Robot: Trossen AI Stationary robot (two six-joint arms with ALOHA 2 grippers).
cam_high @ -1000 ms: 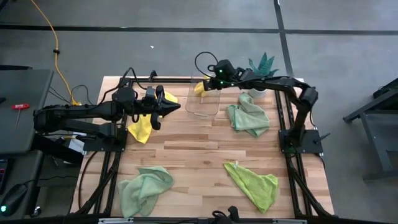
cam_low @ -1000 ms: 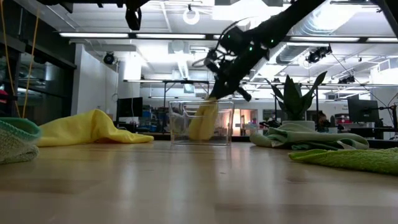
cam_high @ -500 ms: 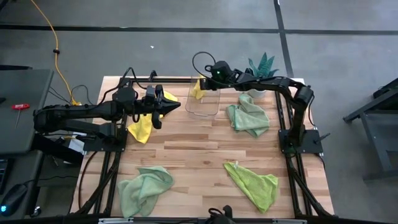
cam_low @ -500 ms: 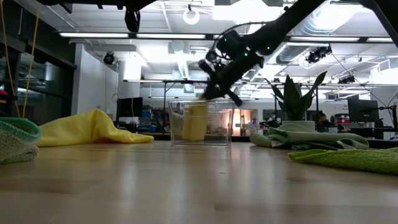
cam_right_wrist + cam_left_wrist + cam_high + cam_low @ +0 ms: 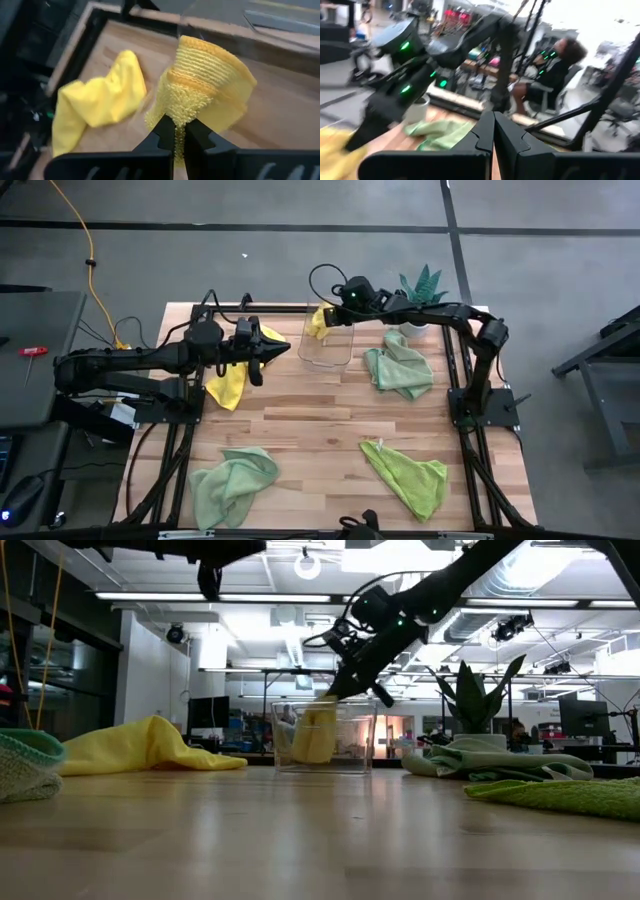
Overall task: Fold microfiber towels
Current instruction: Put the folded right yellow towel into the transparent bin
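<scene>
Taking a yellow towel (image 5: 210,95) out of the clear bin (image 5: 325,350), right gripper (image 5: 322,316) clamped on its looped terry.
Beside the bin we still have four crumpled soft cloths: mint (image 5: 400,370) and yellow (image 5: 228,385) nearest, mint (image 5: 230,485) and lime (image 5: 410,480) farther; left gripper (image 5: 285,351) waits pinched together, empty.

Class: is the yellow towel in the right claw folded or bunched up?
Bunched up: the yellow towel, pinched by the right claw, hangs as a loose bundle.

The left wrist view's seated person (image 5: 547,70) is blurred.
</scene>
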